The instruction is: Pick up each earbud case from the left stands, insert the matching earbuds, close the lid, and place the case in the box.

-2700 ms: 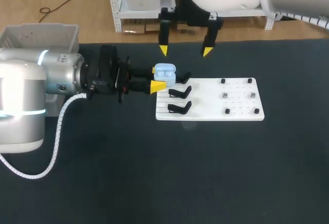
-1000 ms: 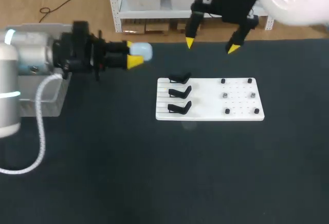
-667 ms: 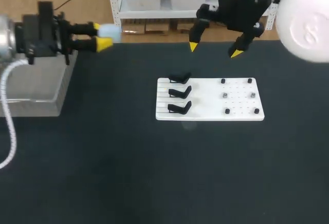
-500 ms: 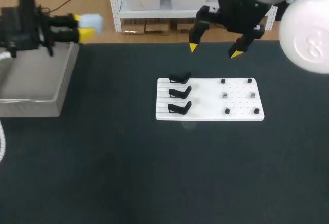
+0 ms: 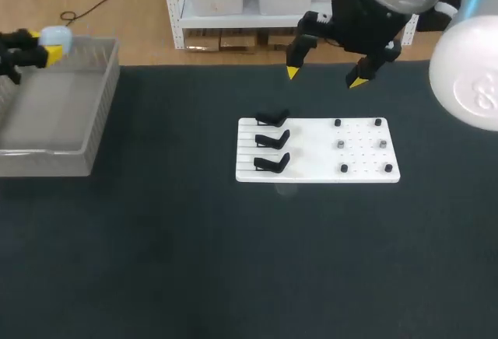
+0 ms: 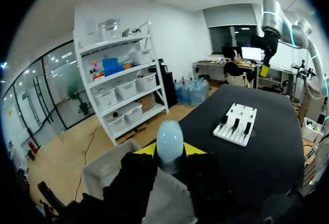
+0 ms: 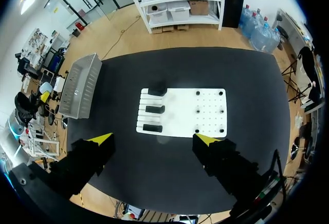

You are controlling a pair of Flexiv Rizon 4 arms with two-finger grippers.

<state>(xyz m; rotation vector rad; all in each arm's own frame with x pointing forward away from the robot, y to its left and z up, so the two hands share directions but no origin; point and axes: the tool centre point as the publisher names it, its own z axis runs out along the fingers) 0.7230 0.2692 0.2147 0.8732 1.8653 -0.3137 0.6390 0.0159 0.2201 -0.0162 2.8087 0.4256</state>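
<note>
Left pincer [image 5: 44, 45] with pinched earbud case [image 5: 57, 38] now over box [image 5: 85, 141], arm cropped; right pincer [image 5: 324, 77] spread.

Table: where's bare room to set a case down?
Bare table between the box and the white board, and the whole near side. Box floor looks bare. Crowded: three stands on the board's box-side strip; right gripper hangs high above it.
</note>
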